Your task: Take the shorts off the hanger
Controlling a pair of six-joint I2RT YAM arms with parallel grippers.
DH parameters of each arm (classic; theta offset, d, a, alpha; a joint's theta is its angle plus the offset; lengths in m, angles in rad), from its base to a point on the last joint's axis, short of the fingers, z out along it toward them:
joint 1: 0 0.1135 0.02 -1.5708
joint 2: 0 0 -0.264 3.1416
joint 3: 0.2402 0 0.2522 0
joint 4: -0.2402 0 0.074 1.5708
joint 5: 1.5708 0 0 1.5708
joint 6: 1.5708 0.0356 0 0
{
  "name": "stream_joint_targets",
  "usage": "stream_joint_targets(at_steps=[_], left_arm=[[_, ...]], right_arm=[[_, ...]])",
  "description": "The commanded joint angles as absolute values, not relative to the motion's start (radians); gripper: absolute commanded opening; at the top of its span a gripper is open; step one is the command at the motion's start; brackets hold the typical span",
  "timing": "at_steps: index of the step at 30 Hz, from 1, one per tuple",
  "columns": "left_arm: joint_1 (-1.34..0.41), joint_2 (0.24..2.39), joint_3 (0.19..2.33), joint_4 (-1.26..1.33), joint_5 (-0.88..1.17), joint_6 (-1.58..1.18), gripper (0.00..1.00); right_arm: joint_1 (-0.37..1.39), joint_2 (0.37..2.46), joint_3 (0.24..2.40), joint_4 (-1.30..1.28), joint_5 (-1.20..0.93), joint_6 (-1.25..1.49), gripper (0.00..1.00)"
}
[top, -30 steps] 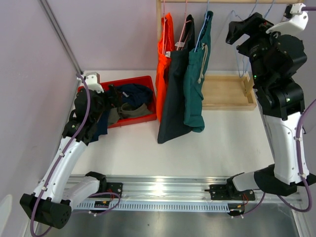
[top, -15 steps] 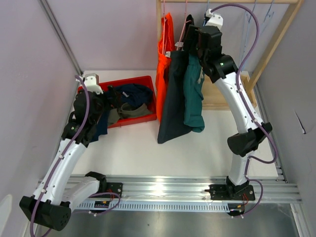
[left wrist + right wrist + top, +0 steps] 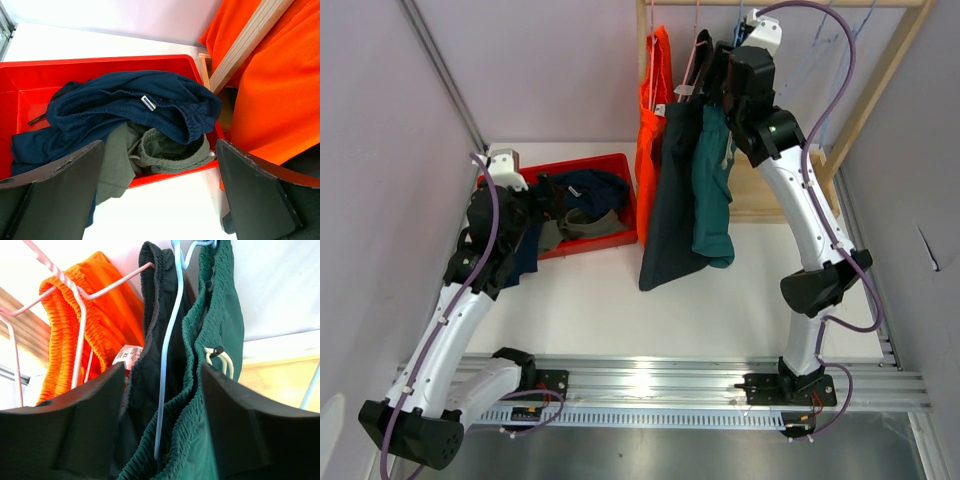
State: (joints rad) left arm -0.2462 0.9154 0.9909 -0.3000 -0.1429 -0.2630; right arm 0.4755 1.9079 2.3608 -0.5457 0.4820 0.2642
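Note:
Orange shorts [image 3: 653, 110], charcoal grey shorts [image 3: 670, 200] and teal shorts [image 3: 712, 200] hang on hangers from the rail. My right gripper [image 3: 724, 78] is up at their tops. In the right wrist view it [image 3: 162, 440] is open, its jaws on either side of the teal waistband [image 3: 220, 325] and its light-blue hanger [image 3: 169, 355], beside the charcoal shorts [image 3: 155, 315] and the orange shorts [image 3: 105, 325]. Navy shorts [image 3: 125, 107] and olive shorts [image 3: 165, 150] lie in the red bin [image 3: 100, 67]. My left gripper [image 3: 157, 200] is open and empty, above the left part of the bin.
A shallow wooden tray [image 3: 775, 185] lies behind the hanging shorts. The wooden rack's slanted post [image 3: 880, 80] stands at the right, with empty hangers [image 3: 820, 40] on the rail. A pink wire hanger [image 3: 80, 295] holds the orange shorts. Lilac walls close in at the left and back.
My right arm has swung in from the far right to the hangers and now sits with its open jaws around the teal waistband. The left arm has hardly moved.

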Motion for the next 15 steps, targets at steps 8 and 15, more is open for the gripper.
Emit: stream_joint_targets(at_steps=[8,15], left_arm=[[-0.249,0.888,0.994,-0.265,-0.118,-0.276,0.99],[-0.249,0.894,0.994,-0.268,-0.118,-0.273,0.99]], right_arm=[[0.446,1.982,2.442,-0.489,0.477,0.288,0.36],[0.437,1.994,2.462,-0.495,0.472,0.299,0.00]])
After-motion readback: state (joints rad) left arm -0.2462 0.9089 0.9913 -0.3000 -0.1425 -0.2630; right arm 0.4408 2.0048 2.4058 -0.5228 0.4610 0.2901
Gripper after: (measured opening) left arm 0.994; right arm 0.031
